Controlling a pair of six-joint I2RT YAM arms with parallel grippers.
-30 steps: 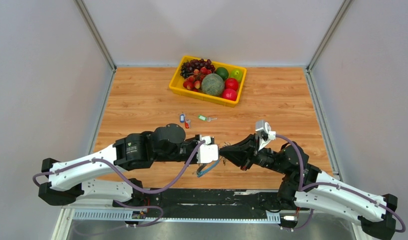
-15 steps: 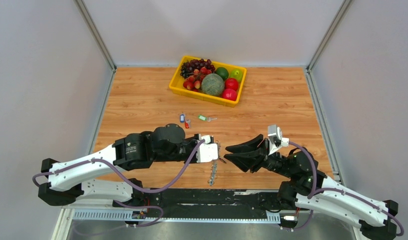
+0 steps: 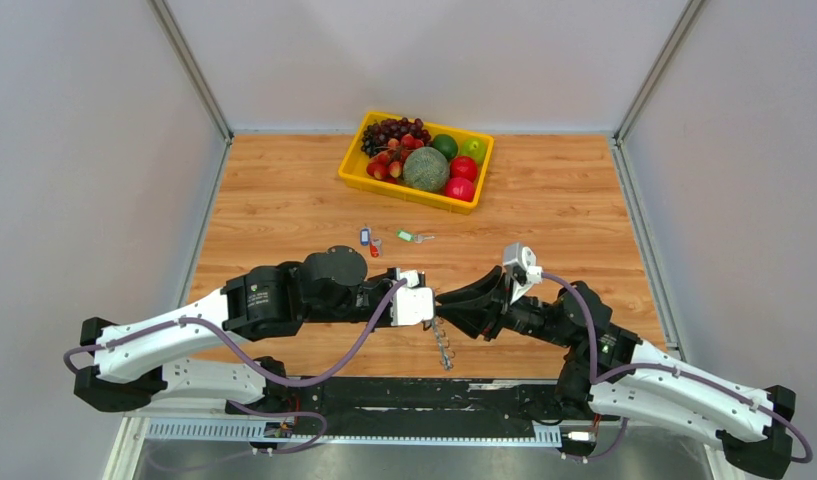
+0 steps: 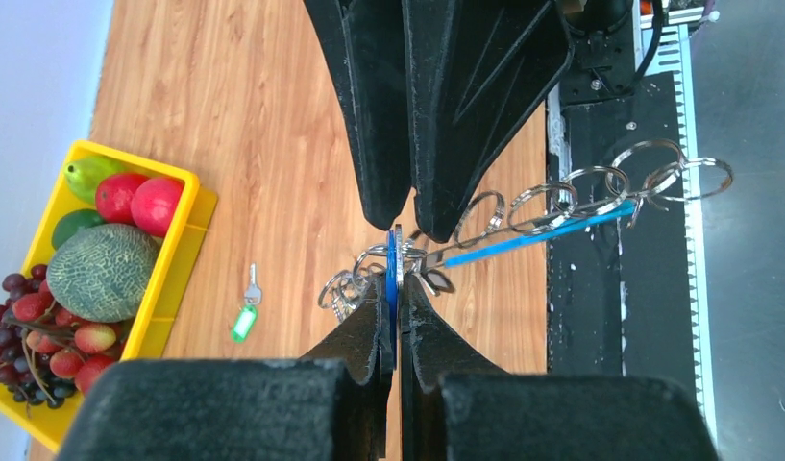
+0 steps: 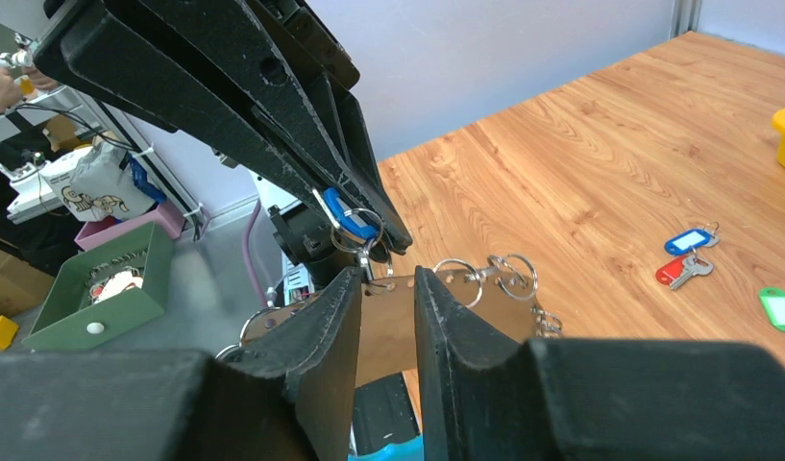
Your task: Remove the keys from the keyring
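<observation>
My left gripper (image 3: 430,305) (image 4: 395,280) is shut on a blue key (image 4: 392,257) that hangs on the keyring (image 3: 443,346). The keyring dangles below the grippers over the table's near edge. In the left wrist view it stretches right as a blue strip with several metal rings (image 4: 561,204). My right gripper (image 3: 448,303) (image 5: 385,280) faces the left one, tip to tip. Its jaws stand a little apart, with the keyring's brown-looking strip (image 5: 470,305) and a small ring between and behind them. The blue key (image 5: 347,212) shows there in the left gripper's fingers (image 5: 273,106).
Three loose keys lie mid-table: blue (image 3: 364,236) (image 5: 688,240), red (image 3: 375,246) (image 5: 678,272) and green (image 3: 407,237) (image 4: 242,322) (image 5: 778,309). A yellow fruit tray (image 3: 351,170) (image 4: 191,216) stands at the back. The black base rail (image 3: 384,392) runs below the grippers.
The right gripper drew back to the right with its jaws wide, then came back left to the left gripper's tips with the jaws narrower. The dangling keyring swung from lower left to lower right.
</observation>
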